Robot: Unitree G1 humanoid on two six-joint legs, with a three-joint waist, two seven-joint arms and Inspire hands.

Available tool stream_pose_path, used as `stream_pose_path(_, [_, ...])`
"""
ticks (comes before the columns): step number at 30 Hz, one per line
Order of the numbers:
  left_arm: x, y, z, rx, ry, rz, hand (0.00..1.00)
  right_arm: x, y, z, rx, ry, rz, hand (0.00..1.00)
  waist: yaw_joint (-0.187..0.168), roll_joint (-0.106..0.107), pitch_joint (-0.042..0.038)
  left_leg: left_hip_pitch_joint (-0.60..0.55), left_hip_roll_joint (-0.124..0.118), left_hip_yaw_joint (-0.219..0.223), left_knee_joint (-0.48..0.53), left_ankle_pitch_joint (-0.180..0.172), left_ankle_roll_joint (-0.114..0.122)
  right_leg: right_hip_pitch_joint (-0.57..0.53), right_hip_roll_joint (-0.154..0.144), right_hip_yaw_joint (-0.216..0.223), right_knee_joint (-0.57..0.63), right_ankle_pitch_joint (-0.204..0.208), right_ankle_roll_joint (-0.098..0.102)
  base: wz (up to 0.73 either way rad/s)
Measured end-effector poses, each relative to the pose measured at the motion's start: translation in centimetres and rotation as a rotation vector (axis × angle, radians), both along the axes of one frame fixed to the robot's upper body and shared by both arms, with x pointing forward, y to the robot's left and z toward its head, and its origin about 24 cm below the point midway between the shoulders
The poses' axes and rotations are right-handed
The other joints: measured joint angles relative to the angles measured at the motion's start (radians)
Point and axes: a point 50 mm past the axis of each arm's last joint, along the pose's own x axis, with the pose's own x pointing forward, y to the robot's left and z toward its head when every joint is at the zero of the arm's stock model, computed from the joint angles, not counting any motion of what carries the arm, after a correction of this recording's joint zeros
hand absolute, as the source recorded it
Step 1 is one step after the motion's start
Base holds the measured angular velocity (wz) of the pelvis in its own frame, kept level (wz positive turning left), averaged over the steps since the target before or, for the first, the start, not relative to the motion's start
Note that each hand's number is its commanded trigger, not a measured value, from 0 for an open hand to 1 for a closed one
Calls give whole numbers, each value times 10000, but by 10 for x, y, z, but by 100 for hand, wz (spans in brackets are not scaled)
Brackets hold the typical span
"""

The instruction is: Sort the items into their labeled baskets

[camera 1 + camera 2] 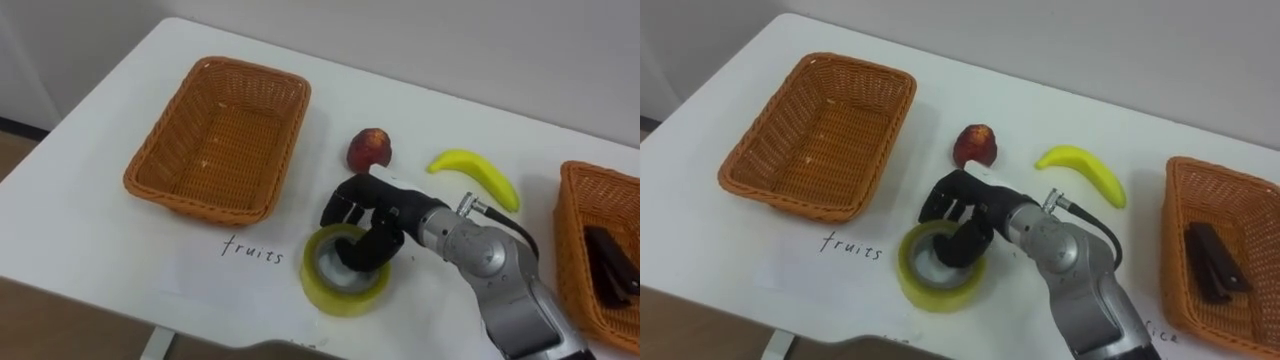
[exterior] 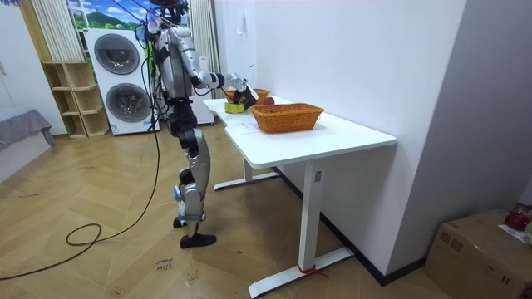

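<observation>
right hand (image 1: 372, 212) gripping tape roll (image 1: 338, 297), peach (image 1: 369, 149) nearby

White table (image 1: 90, 250): left basket (image 1: 190, 200); right basket (image 1: 572, 240); tape roll (image 1: 345, 298); banana (image 1: 480, 170); fruit (image 1: 368, 150), perhaps apple

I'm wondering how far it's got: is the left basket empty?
Empty: the left basket shows bare wicker inside; red fruit and banana lie on the table.

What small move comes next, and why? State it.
Probably lift the tape roll off the table: the right hand pinches its rim, and the roll lies by the fruit basket, far from the right basket holding a black office item.
</observation>
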Motion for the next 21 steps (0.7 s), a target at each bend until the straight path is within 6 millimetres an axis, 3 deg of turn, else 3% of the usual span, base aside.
stream_pose_path(5, [-1,1,0,31,32,3,0,0,0,0,-6,53,57,100,11,-46,-32,16,-6,0,4,0,-1,11,7,4,-1,0,0,0])
stream_pose_path(15, [-6,2,0,-11,3,206,0,-2,-1,-3,330,95,-118,100,-60,-27,-19,134,7,18,17,3,2,87,-33,18,-5,0,0,0])
stream_pose_path(21, [-8,1,0,13,-177,423,0,-7,-16,-8,1060,427,-630,100,-158,-22,3,195,7,17,15,12,16,194,-50,36,-1,0,1,-1])
